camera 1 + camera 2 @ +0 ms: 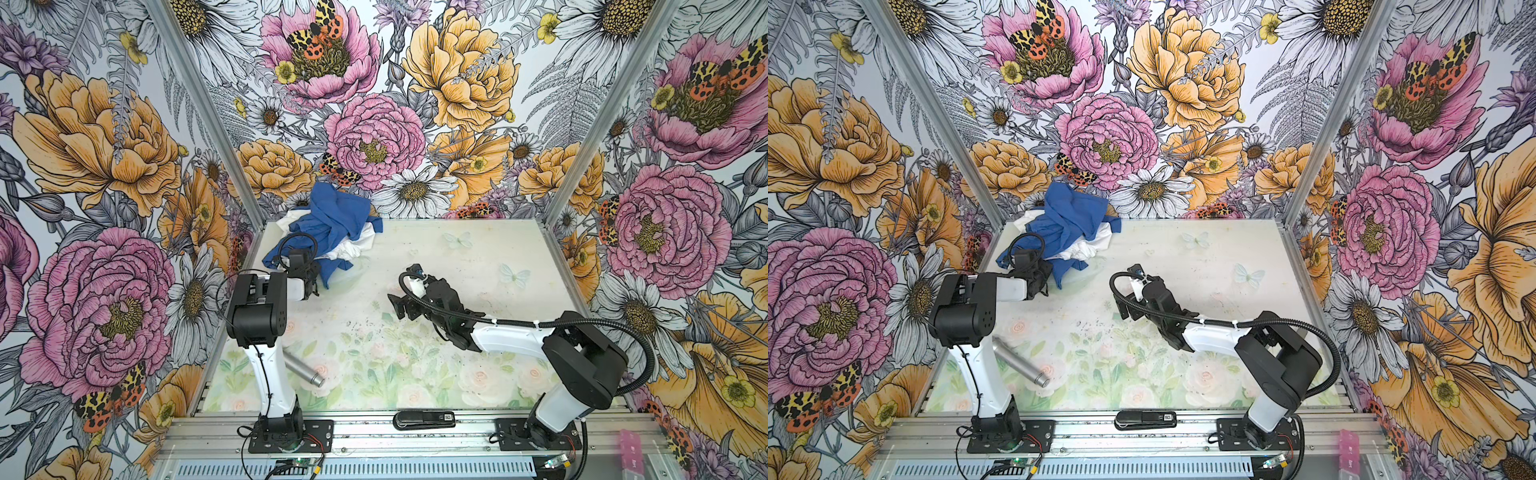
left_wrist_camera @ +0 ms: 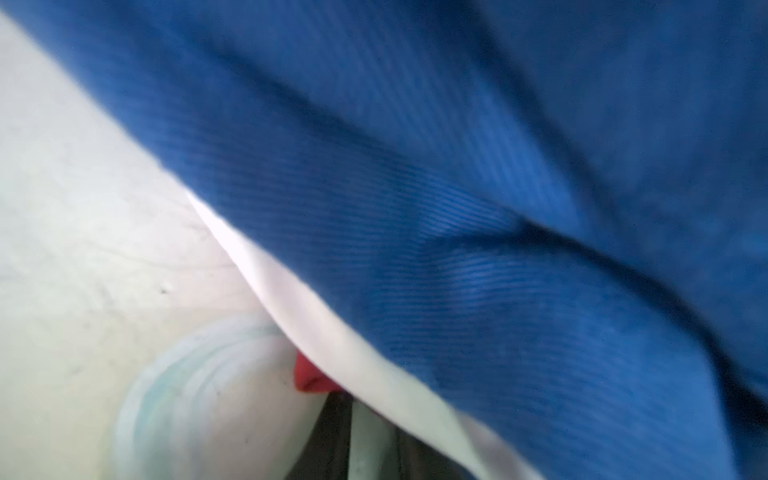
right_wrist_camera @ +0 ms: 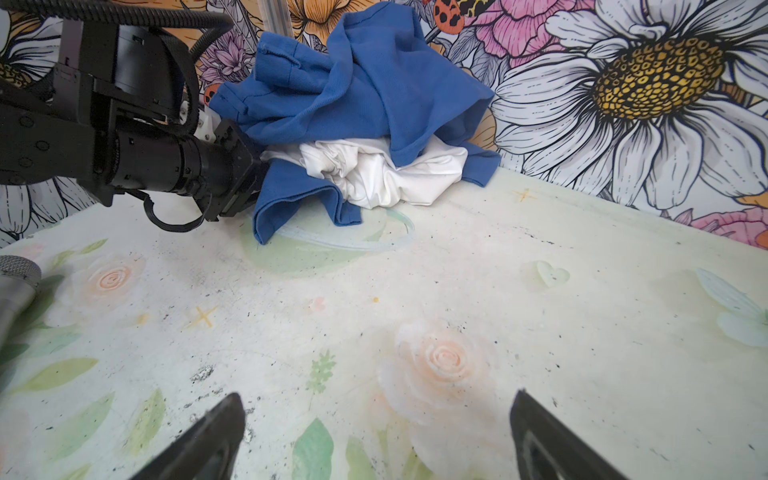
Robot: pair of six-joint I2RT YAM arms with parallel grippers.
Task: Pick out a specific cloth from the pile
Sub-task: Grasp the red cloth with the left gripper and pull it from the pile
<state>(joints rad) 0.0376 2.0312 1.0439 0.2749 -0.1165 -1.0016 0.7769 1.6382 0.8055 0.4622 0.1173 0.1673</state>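
The pile (image 1: pixel 332 216) (image 1: pixel 1071 216) is a rumpled heap of royal-blue cloth over white cloth (image 3: pixel 382 174), in the table's back left corner against the wall. My left gripper (image 1: pixel 316 276) (image 1: pixel 1046 274) pushes into its near left edge, its tips buried under a blue flap (image 3: pixel 291 199). In the left wrist view blue cloth (image 2: pixel 498 208) fills most of the picture, above a white layer (image 2: pixel 332 332) and a red glimpse (image 2: pixel 307 376). The dark fingers (image 2: pixel 332 436) stand close together with a narrow pale strip between them. My right gripper (image 1: pixel 397 306) (image 3: pixel 378 399) hovers open over mid-table, holding nothing.
A grey metal cylinder (image 1: pixel 303 370) (image 1: pixel 1021 363) lies on the table by the left arm's base. A black device (image 1: pixel 424 419) sits on the front rail. Floral walls close in the back and both sides. The table (image 3: pixel 540 311) stretches bare to the pile's right.
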